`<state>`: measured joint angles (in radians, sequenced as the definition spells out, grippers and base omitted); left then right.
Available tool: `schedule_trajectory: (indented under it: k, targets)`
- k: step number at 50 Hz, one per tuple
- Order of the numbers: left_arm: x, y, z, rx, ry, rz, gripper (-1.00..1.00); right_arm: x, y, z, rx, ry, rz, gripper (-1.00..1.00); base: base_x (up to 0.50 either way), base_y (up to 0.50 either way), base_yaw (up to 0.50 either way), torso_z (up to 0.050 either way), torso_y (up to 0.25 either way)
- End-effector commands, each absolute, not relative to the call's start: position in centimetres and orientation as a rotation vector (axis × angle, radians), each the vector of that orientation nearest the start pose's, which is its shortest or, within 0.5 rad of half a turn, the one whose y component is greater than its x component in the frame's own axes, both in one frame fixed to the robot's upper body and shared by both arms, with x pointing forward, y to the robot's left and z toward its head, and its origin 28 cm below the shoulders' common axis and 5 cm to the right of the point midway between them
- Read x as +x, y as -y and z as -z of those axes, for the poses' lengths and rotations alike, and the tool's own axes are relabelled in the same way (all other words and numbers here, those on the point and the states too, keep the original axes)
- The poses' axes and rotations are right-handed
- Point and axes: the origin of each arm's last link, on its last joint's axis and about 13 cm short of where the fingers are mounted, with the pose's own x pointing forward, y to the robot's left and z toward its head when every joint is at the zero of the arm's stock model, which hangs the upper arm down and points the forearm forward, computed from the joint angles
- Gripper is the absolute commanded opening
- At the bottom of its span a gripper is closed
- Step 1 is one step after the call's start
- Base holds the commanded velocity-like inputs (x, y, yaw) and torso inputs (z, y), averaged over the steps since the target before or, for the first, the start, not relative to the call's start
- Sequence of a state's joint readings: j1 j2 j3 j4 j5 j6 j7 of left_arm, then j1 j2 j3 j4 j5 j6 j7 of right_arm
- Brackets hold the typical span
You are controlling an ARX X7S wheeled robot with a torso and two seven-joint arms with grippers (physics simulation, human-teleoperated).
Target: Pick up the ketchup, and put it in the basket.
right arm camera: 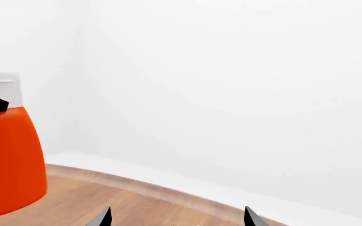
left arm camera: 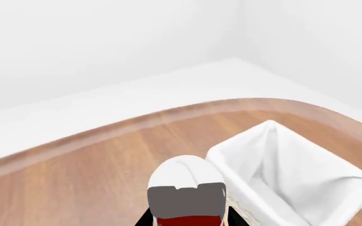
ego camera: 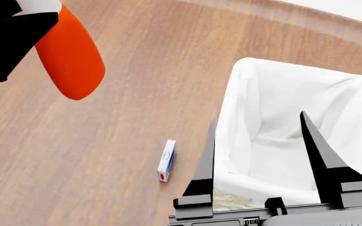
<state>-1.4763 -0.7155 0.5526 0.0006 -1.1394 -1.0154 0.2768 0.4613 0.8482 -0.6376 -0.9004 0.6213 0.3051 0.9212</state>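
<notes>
The left gripper (ego camera: 11, 35) is clamped on the ketchup (ego camera: 71, 59) near its cap end and holds the bottle clear of the table (ego camera: 74, 165). In the head view the bottle hangs at the upper left, its rounded base lower and pointing toward the basket side, its long axis tilted. In the left wrist view only the white cap (left arm camera: 186, 186) shows, with a strip of red below it and dark finger parts at either side. The right wrist view shows the bottle nearly upright and off the wood, a black fingertip against its shoulder just under the cap.

The basket (ego camera: 244, 75) stands on the table to the bottle's right, its white liner open to the top and nothing seen inside. Bare wood separates the two; the bottle is not yet over the rim.

The right gripper (ego camera: 256, 160) hangs over the near part of the basket with its fingers spread wide and nothing between them.

A small blue and white item (ego camera: 166, 160) lies on the table just left of the basket's near wall.

The carry probably comes next: the left arm must move the bottle rightward until it is above the liner, then let go. The spread right gripper over the basket could get in the way.
</notes>
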Motion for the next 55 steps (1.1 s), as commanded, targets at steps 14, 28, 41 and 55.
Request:
schedule_trajectory:
  k: [14,28,41,55]
  targets:
    - [30.6,-26.7,-37.1,0.268,-0.013,0.857,-1.00,18.3,10.8,-21.2,-0.042,0.418,-0.402,1.00,0.00,0.00,0.00,0.000,0.001]
    - [30.9,-26.4,-36.9,0.269,-0.013,0.864,-1.00,19.0,12.6,-23.8,0.003,0.374,-0.671,1.00,0.00,0.00,0.00,0.001,0.000]
    - [30.7,-26.3,-36.8,0.286,-0.015,0.881,-1.00,20.7,13.3,-24.6,-0.085,0.320,-0.701,1.00,0.00,0.00,0.00,0.000,0.001]
    - [30.5,-26.0,-36.8,0.305,-0.026,0.899,-1.00,21.7,12.5,-25.5,-0.165,0.287,-0.748,1.00,0.00,0.00,0.00,0.000,0.001]
